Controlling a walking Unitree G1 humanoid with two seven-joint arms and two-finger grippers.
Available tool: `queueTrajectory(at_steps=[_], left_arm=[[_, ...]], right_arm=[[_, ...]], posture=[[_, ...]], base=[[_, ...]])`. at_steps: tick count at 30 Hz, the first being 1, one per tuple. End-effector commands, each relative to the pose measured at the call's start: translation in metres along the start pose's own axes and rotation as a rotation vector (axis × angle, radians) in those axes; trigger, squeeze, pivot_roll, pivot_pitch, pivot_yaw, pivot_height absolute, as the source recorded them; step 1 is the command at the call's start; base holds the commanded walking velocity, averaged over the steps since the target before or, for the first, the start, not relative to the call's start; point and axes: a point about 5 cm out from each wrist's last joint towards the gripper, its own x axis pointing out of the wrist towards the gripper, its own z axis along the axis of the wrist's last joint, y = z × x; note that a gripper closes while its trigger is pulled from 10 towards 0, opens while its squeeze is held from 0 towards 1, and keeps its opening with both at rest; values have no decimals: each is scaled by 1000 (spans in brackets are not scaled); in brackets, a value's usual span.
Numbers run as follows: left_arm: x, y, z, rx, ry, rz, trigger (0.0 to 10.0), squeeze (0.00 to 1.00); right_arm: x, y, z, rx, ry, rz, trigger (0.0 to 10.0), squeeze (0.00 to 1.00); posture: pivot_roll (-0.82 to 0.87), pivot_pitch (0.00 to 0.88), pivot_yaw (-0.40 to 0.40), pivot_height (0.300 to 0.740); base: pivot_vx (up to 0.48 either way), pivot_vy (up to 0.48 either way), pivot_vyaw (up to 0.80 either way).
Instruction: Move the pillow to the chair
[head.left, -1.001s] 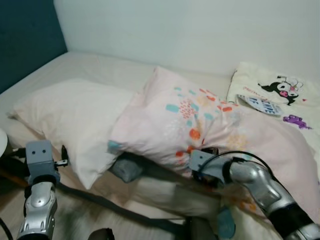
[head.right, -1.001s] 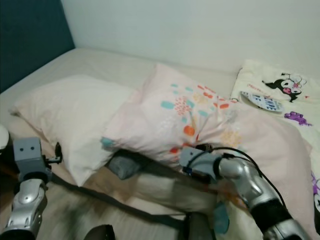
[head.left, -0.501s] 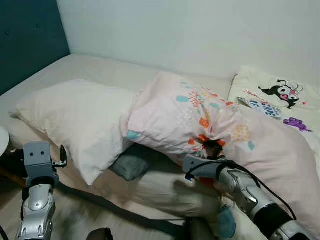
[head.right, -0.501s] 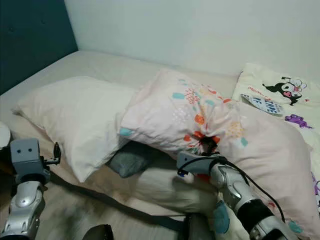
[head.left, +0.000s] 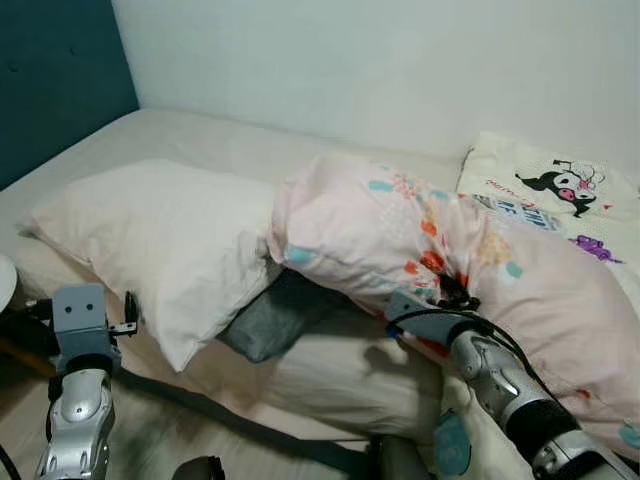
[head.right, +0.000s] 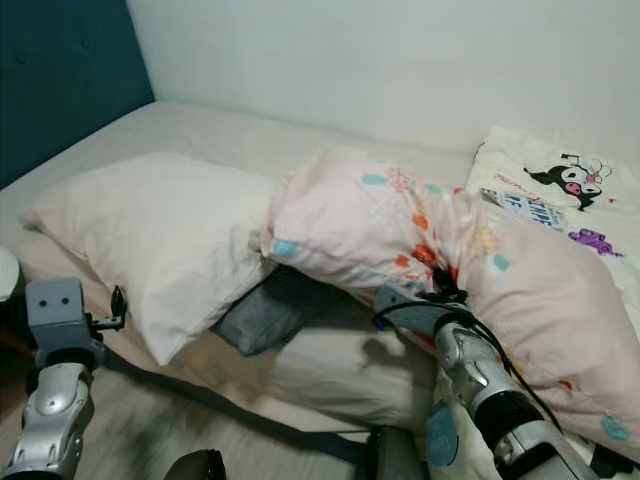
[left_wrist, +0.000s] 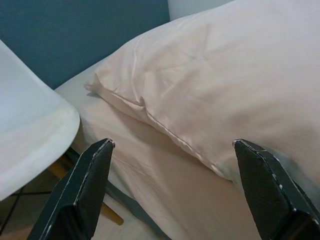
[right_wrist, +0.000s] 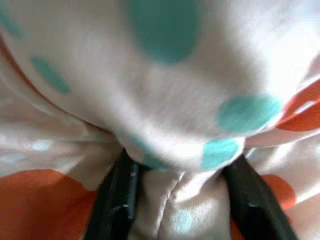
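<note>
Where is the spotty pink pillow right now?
The spotty pink pillow is on the bed, pinched by the right gripper, with the plain cream pillow on its left.

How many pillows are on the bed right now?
2: a plain cream pillow toward the robot's left, and a spotted pink pillow beside it, pinched by the right pincer. Others may be hidden.

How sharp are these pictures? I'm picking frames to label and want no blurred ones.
Left and right eye views: evenly lit and mostly sharp; the patterned pillow and white pillow read clearly, only the floor at the bottom edge smears. Left wrist view: crisp on the open left gripper. Right wrist view: soft and out of focus, fabric pressed close around the right gripper.
</note>
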Motion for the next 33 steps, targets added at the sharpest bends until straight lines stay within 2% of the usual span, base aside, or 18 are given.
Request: queueTrajectory(at_steps=[1,8,9,10,11,14,16,18,19,20,21,24,25,26,29,31,32,33], left_arm=[[-2,-1,1,8,0,-8,10000,0],[-1,3,2,12,-4,-4,10000,0],[0,3,4,13,-13,-4,10000,0],[0,3,4,13,-13,-4,10000,0],[1,2,8,15,-27,-3,10000,0],[4,3,13,19,-43,0,10000,0],[6,3,15,21,-51,3,10000,0],[10,7,24,27,-82,31,10000,0],[10,7,24,27,-82,31,10000,0],[12,11,29,30,-98,61,10000,0],[12,11,29,30,-98,61,10000,0],[21,21,62,28,-199,153,10000,0],[21,21,62,28,-199,153,10000,0],[24,23,88,20,-280,185,10000,0],[25,23,96,15,-303,191,10000,0],[27,20,113,-5,-352,195,10000,0],[27,20,113,-5,-352,195,10000,0],[27,17,121,-22,-372,191,10000,0]], right_arm=[[1,-9,-21,63,97,-45,0,0],[5,-20,-22,107,89,-93,0,0],[6,-22,-21,164,79,-92,0,0],[6,-22,-21,164,79,-92,0,0],[8,-26,-18,259,62,-96,0,0],[10,-30,-12,372,32,-99,0,0],[11,-32,-9,412,15,-95,0,0],[14,-44,7,577,-74,-95,0,0],[14,-44,7,577,-74,-95,0,0],[15,-53,16,656,-132,-93,0,0],[15,-53,16,656,-132,-93,0,0],[17,-92,45,854,-316,-124,0,0],[17,-92,45,854,-316,-124,0,0],[16,-120,62,938,-426,-156,0,0],[15,-128,68,959,-463,-161,0,0],[12,-146,84,1006,-560,-167,0,0],[12,-146,84,1006,-560,-167,0,0],[9,-156,93,1035,-622,-164,0,0]], posture=[[-36,0,-71,535],[-33,0,-73,535],[-34,0,-71,535],[-34,0,-71,535],[-33,0,-68,535],[-34,0,-65,535],[-34,0,-65,535],[-35,0,-65,535],[-35,0,-65,535],[-34,0,-64,535],[-34,0,-64,535],[-29,0,-71,550],[-29,0,-71,550],[-24,0,-76,560],[-21,0,-79,565],[-17,0,-84,575],[-17,0,-84,575],[-16,0,-87,580]], base=[[0,0,0],[0,0,0],[0,0,0],[0,0,0],[0,0,0],[0,0,0],[0,0,0],[0,0,0],[0,0,0],[0,0,0],[0,0,0],[0,0,0],[0,0,0],[0,0,0],[0,0,0],[0,0,0],[0,0,0],[0,0,0]])
